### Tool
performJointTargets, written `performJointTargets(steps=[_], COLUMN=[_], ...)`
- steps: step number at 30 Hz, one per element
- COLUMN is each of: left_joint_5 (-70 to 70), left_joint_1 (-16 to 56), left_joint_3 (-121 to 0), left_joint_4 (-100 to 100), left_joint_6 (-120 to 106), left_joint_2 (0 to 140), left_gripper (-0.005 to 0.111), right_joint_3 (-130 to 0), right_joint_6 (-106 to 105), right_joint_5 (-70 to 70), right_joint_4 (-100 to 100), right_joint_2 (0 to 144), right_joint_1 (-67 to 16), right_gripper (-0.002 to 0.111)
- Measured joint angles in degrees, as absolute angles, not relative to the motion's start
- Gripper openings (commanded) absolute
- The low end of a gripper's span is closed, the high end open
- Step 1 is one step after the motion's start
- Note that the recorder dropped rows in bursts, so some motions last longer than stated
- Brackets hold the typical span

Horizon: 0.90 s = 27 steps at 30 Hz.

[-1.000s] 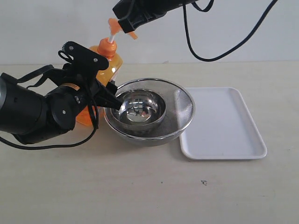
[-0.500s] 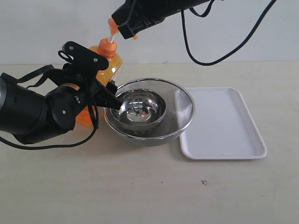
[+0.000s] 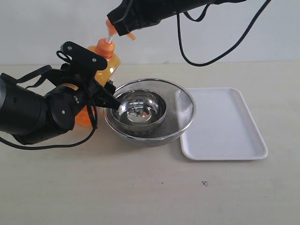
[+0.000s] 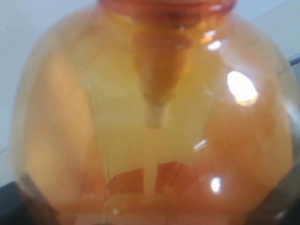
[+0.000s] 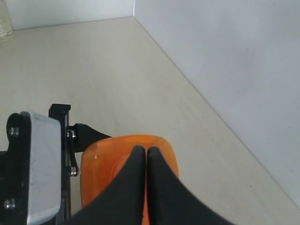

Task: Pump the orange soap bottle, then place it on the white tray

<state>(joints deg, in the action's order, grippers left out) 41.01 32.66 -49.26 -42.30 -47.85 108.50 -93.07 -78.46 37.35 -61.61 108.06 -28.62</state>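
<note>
At left, my left gripper [image 3: 100,96] clamps the bottle [image 3: 110,65] beside the bowl [image 3: 186,112]. My right gripper [image 3: 119,29], fingers together, rests on the raised pump [image 5: 104,171]. Pumping seems unfinished; the tray [image 3: 225,140] awaits at right.

Exterior camera: faces my table [image 3: 140,187] slightly from above, mid-distance, towards the wall.
Left wrist camera: hard against the orange soap bottle [image 4: 154,117], frame filled.
Right wrist camera: looks down onto it.
All three share that bottle.
</note>
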Motion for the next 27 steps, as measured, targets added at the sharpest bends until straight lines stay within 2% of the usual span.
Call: performJointTargets(steps=[27], left_joint_5=[41.11], left_joint_1=[32.45], left_joint_3=[-49.26], left_joint_4=[-42.64], left_joint_6=[-48.08], left_joint_2=[108.50], left_gripper=[0.005], right_joint_3=[-93.51], right_joint_6=[-78.16], right_joint_5=[37.29], right_joint_4=[-61.85], right_joint_2=[108.70], right_joint_1=[-29.09], right_gripper=[0.000])
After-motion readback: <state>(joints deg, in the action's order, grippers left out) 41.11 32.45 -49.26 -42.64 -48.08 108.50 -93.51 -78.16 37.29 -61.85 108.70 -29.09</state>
